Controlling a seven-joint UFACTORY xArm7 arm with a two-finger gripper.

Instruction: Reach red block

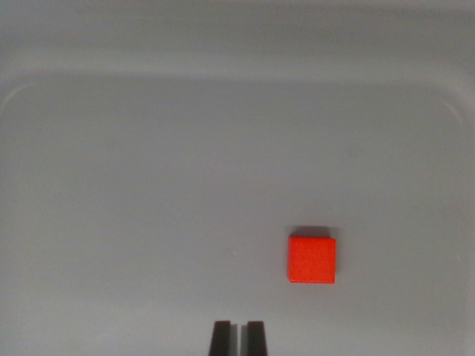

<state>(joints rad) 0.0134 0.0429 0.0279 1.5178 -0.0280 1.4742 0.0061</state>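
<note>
Approach step. My gripper (238,338) nearly closed, thin gap between fingers, holding nothing. Red block (312,259) ahead, toward wrist view's right of gripper, apart. Next: shift right, advance.

wrist view, layout. the block (312,259) lies flat on the floor of a shallow tray (223,148), in the lower part of the wrist view's right half, apart from every tray wall. the gripper (238,338) enters at the bottom edge, below and to the wrist view's left of the block, not touching it.
</note>
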